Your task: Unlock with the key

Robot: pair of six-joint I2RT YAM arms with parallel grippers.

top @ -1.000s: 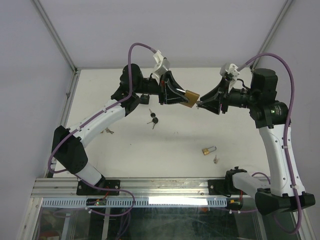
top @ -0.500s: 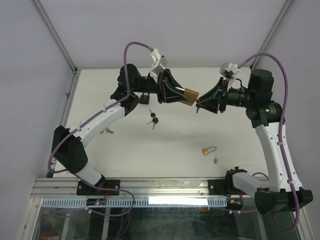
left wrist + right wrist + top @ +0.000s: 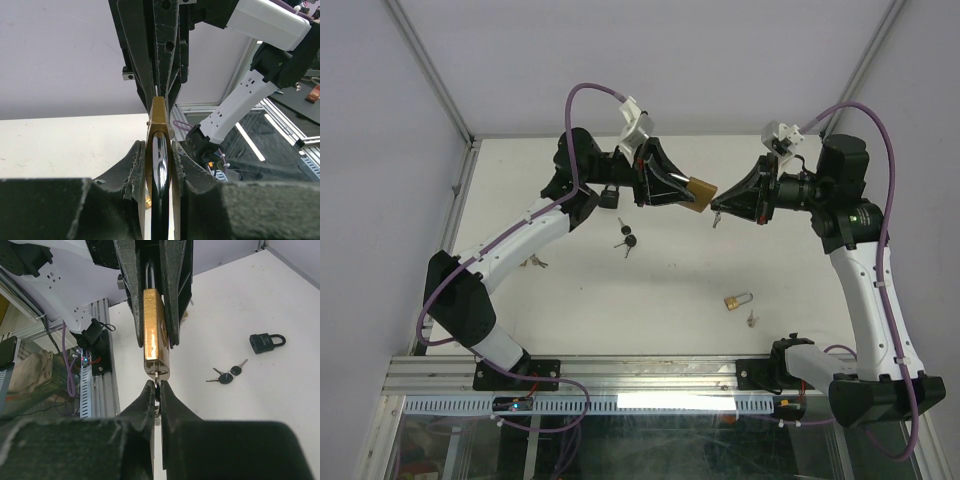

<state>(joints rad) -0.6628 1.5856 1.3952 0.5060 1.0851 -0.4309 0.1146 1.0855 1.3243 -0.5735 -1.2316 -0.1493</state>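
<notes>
A brass padlock (image 3: 700,193) is held in the air over the table's far middle, with my left gripper (image 3: 686,190) shut on its body and shackle. In the left wrist view the padlock (image 3: 159,115) stands edge-on between the left gripper's (image 3: 159,150) pads. My right gripper (image 3: 717,212) meets it from the right. In the right wrist view the padlock's (image 3: 152,330) keyhole end faces me. The key (image 3: 157,384) sits with its blade in the keyhole and its head pinched by the shut right gripper (image 3: 157,390).
A black padlock (image 3: 609,198) lies on the table under the left wrist. Two black-headed keys (image 3: 626,240) lie nearer the middle. A small brass padlock (image 3: 738,300) and a loose key (image 3: 752,320) lie front right. More keys (image 3: 534,263) lie beside the left arm.
The right gripper's jaws have closed onto the key at the padlock's keyhole. The left gripper and the padlock have shifted only slightly.
</notes>
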